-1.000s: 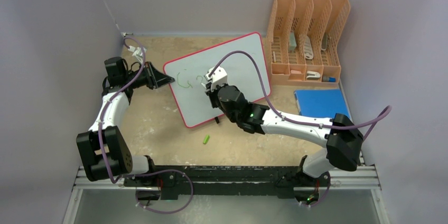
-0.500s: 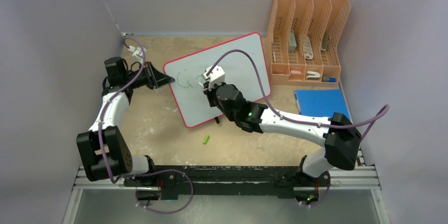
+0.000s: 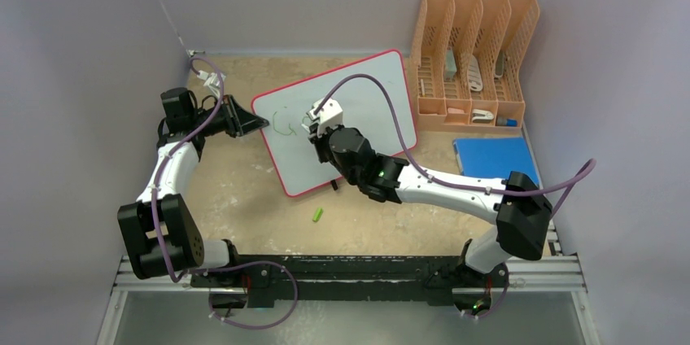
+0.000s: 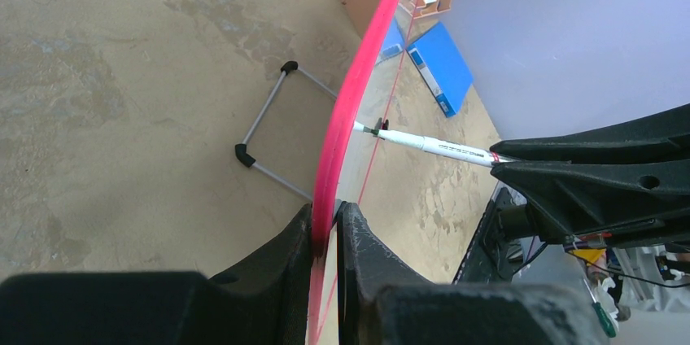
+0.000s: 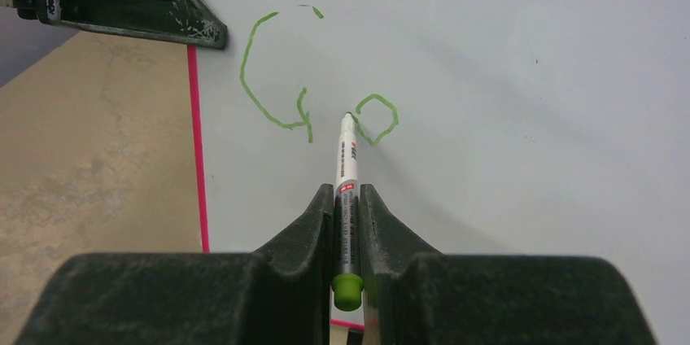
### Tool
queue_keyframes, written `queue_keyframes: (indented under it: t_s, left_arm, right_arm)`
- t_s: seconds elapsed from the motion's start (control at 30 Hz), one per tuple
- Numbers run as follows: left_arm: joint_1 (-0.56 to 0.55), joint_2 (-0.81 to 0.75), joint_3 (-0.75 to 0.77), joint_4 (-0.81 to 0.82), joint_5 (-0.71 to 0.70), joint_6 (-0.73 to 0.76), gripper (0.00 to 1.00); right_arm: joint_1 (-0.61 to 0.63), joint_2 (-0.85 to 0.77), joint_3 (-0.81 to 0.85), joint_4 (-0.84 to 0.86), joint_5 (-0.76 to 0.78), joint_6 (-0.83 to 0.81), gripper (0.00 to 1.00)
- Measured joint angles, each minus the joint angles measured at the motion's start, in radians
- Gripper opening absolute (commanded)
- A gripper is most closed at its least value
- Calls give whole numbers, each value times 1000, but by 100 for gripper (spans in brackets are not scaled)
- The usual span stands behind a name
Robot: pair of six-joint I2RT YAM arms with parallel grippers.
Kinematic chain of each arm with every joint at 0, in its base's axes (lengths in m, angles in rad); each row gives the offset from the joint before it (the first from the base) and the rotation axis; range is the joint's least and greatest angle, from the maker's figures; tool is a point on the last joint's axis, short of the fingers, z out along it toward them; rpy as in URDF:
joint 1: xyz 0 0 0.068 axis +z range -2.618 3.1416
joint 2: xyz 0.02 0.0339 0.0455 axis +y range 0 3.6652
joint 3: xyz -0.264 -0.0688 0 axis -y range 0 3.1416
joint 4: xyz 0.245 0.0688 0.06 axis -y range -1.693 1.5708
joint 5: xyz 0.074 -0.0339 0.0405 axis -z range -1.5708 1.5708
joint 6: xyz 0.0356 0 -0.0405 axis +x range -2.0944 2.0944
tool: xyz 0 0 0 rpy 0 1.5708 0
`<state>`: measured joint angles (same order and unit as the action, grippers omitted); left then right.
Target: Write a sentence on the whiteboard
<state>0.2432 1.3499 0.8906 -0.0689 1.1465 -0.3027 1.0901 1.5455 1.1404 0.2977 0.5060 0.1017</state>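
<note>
The whiteboard (image 3: 374,93) stands tilted on the table, pale with a red rim (image 4: 358,93). My left gripper (image 3: 259,123) is shut on its left edge, with the rim pinched between the jaws (image 4: 325,215). My right gripper (image 5: 348,194) is shut on a white marker (image 5: 347,158) whose green end pokes out behind the fingers. The marker's tip rests on the board (image 5: 504,76) at the left side of a small green "o" (image 5: 378,117). Of the sentence, only a green "G" (image 5: 260,93) and that "o" show. In the top view the right gripper (image 3: 313,127) hides part of the "o".
An orange desk organizer (image 3: 476,60) stands at the back right, with a blue folder (image 3: 492,158) lying in front of it. A green marker cap (image 3: 318,215) lies on the table below the board. A black clip foot (image 3: 334,185) sticks out at the board's lower edge.
My right gripper has shifted slightly left across the board with the marker. The left gripper and the board have not moved.
</note>
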Motion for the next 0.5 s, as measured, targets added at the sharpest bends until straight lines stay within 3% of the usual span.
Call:
queue_keyframes:
  t_s: [0.5]
  left_arm:
    - [0,0,0,0,0,0,0]
  right_arm:
    - [2,0,0,0,7,0,0]
